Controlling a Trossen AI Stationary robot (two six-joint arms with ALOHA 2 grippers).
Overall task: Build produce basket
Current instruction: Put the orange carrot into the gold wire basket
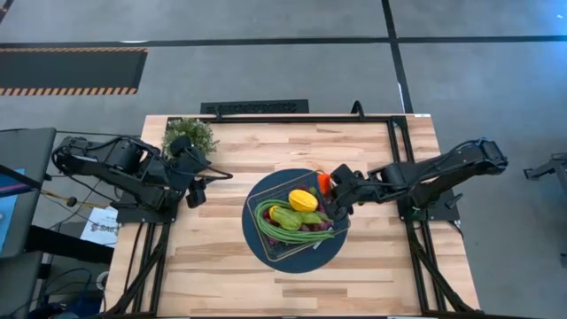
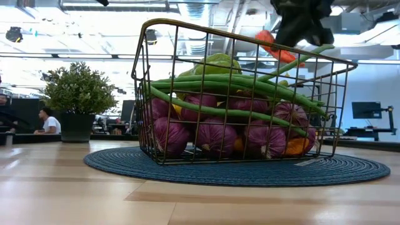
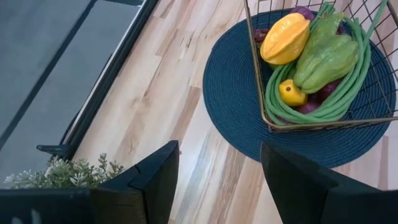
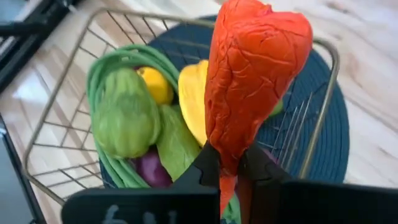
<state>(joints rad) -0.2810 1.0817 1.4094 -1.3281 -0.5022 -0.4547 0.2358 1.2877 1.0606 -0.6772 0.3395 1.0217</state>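
The wire basket [image 1: 292,252] stands on the round dark blue mat [image 1: 255,241] at the table's middle. In it lie a yellow pepper [image 1: 303,200], a green pepper [image 1: 285,217], long green beans [image 1: 265,226] and red onions [image 2: 212,134]. My right gripper [image 1: 337,197] hovers over the basket's far right corner, shut on an orange-red wrinkled toy vegetable [image 4: 255,74]. My left gripper [image 3: 217,180] is open and waits near the table's left edge, beside the plant. My right gripper pinches the orange-red vegetable by its narrow end [image 4: 227,163] between the two fingers. The fingers come from the table's right, slanting down. The vegetable is lifted clear above the basket's rim [image 2: 312,57], and its broad end [image 4: 267,31] points away from the gripper, over the produce.
A bushy potted plant [image 1: 189,135] stands at the far left of the table, next to the left arm. Bare wood [image 1: 221,266] lies along the near side and to the left of the mat. A dark frame runs along the table's far edge and sides.
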